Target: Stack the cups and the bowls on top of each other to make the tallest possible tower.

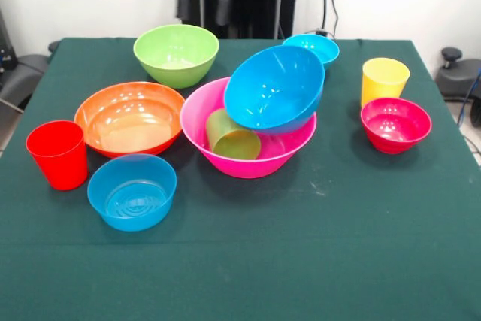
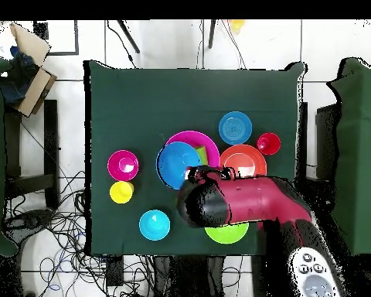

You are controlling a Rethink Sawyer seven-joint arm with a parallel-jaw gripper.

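Observation:
The biggest pink bowl [image 1: 248,163] stands mid-table. The large blue bowl [image 1: 274,88] leans tilted in it, and the green cup [image 1: 233,134] lies on its side inside, beside the blue bowl. The orange bowl [image 1: 129,118] and the lime green bowl [image 1: 176,54] stand to the left. The red cup [image 1: 58,153] and the small translucent blue bowl [image 1: 132,191] are at the front left. The yellow cup [image 1: 384,79], the magenta-red bowl [image 1: 395,124] and the cyan bowl [image 1: 312,46] are on the right. My gripper [image 1: 204,20] hangs open and empty at the top edge, above the lime green bowl.
The table is covered with a dark green cloth [image 1: 338,208]. In the overhead view my red arm [image 2: 243,201] covers part of the lime green bowl [image 2: 226,232] and the near edge of the pink bowl [image 2: 192,138]. Cables lie on the floor to the left of the table.

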